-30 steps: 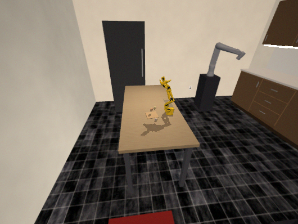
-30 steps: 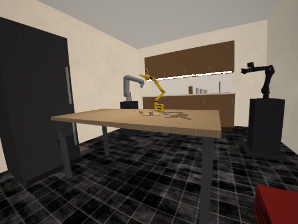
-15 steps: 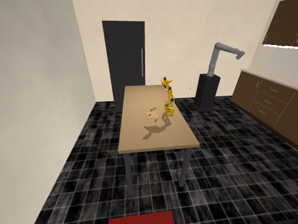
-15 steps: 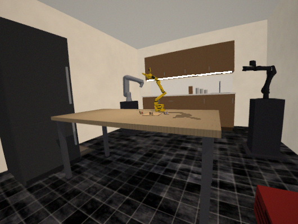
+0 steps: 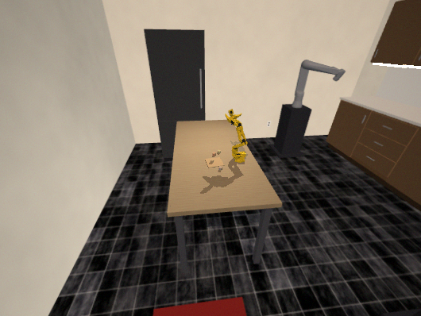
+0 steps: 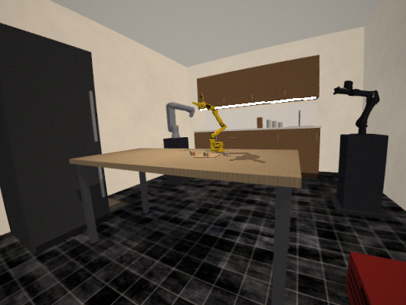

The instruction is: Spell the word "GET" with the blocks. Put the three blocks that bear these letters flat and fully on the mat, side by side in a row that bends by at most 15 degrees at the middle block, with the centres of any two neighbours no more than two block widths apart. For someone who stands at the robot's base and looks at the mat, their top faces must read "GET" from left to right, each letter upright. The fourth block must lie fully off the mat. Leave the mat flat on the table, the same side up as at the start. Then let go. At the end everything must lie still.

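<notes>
A small tan mat (image 5: pixel 214 162) lies on the wooden table beside the yellow arm's base (image 5: pixel 239 156). One small block (image 5: pixel 211 162) sits on the mat. Two blocks (image 5: pixel 216 152) lie just beyond the mat's far edge, and another block (image 5: pixel 220 169) lies off the mat near its front right corner. The letters are too small to read. My gripper (image 5: pixel 230 114) is raised high above the table, open and empty; it also shows in the exterior view (image 6: pixel 200 103). The mat and blocks appear tiny in that view (image 6: pixel 204 154).
The long wooden table (image 5: pixel 223 167) stands on a dark tiled floor. A dark fridge (image 5: pixel 176 79) stands behind it. A grey arm on a black pedestal (image 5: pixel 294 127) stands to the right, and a black arm on a pedestal (image 6: pixel 361 168) well apart from it.
</notes>
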